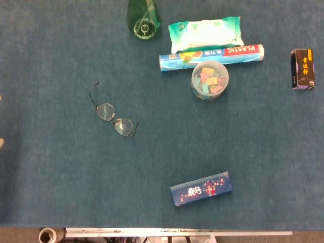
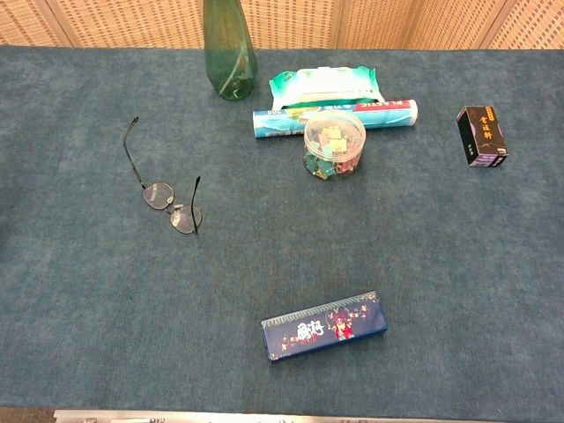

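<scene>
Neither hand shows in the head view or the chest view. On the blue felt table lie wire-framed glasses, unfolded, left of centre. A blue printed rectangular box lies near the front edge. At the back stand a green glass bottle and a clear round tub of coloured clips. Behind the tub lie a blue plastic-wrap roll box and a green wet-wipes pack.
A small black box with gold lettering lies at the far right. A slatted wooden wall runs behind the table. Two pale slivers touch the left edge of the head view; I cannot tell what they are.
</scene>
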